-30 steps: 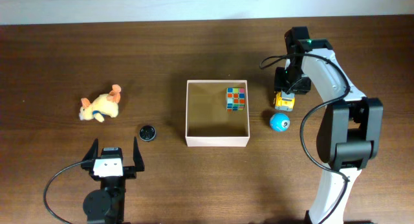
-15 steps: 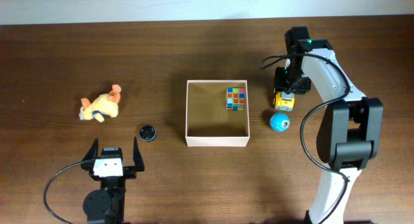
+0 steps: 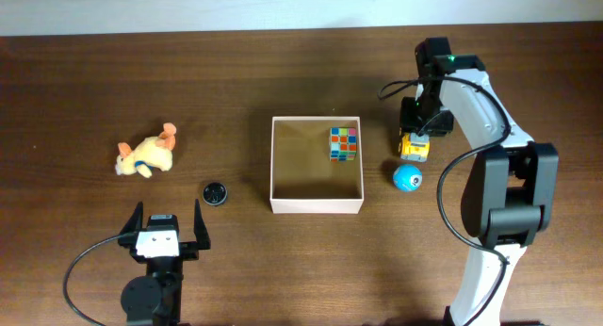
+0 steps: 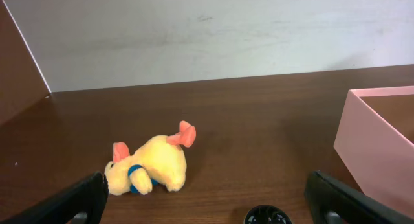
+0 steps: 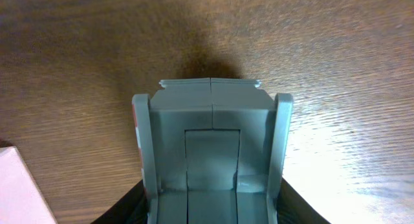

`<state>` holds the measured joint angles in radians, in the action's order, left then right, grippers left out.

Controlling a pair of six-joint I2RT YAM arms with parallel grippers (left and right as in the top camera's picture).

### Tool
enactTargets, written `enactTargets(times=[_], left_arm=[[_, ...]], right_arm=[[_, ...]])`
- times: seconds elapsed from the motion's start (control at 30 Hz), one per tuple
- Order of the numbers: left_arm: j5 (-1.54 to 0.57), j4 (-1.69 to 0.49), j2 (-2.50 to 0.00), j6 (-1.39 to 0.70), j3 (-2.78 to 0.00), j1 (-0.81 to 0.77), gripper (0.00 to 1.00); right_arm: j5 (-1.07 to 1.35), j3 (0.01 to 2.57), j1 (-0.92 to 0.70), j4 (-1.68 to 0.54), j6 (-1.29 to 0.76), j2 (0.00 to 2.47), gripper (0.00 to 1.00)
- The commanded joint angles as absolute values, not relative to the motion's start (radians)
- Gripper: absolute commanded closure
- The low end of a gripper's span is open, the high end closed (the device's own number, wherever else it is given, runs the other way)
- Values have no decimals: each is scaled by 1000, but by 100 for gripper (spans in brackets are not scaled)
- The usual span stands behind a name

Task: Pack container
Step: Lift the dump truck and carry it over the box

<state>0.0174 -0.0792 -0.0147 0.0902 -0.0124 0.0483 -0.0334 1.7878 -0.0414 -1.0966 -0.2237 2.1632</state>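
Left claw (image 3: 169,216) spread wide, empty, at the near bench (image 3: 85,81) edge. Black disc (image 3: 215,192) just ahead, plush (image 3: 146,156) further left. Container (image 3: 317,206) mid-bench, colour cube (image 3: 344,144) in its far right corner. Blue ball (image 3: 407,178) beside its right wall. Right claw (image 3: 415,136) straddles yellow toy (image 3: 412,149); it's clamped.

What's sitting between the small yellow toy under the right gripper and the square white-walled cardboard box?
Nothing visible. Only bare table separates the yellow toy from the white-walled box. The blue ball lies beside the toy, off that line. The multicoloured cube already inside fills the corner nearest the toy.
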Motion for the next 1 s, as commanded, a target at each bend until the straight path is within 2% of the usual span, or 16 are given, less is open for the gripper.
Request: enactTargets(times=[0.0,0.5,0.73,0.97], left_arm=[[11,-83,-7,110,-9,55,1],[11,-83,-7,110,-9,55,1],[11,-83,-7,110,-9,55,1],[11,-83,-7,110,-9,55,1]], right_arm=[[-31,1871,-39,-1116,-213,2153,57],[-31,2196,-91,-1310,-213,2153,57],[-31,2348,-214,-1375,-214,2153,58],[-31,2383,-368,-1410,-266,2153,58]])
